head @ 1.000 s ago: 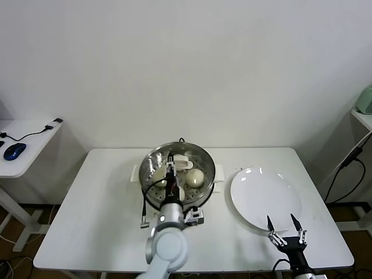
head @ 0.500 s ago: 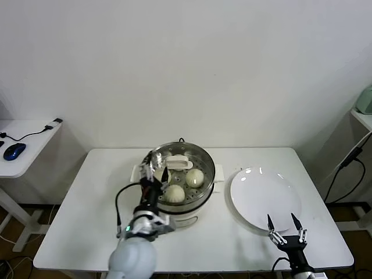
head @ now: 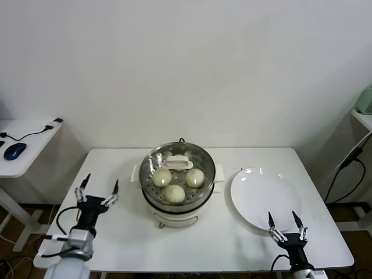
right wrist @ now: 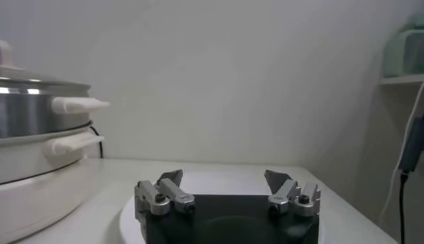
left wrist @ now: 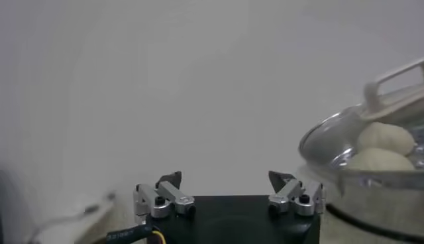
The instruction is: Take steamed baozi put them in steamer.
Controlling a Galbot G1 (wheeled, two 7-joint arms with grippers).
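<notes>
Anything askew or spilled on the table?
No: the glass lid sits flat on top of the steamer. Three steamed baozi sit on the tray, a fourth isn't clearly visible. The plate lies flat; nothing spilled.

A flat round white plate (head: 265, 200) lies on the white rectangular table (head: 116, 165). Well left of that table stands a small white side desk (head: 26, 148), bearing a blue computer mouse (head: 14, 151) and a black cable (head: 36, 131).
</notes>
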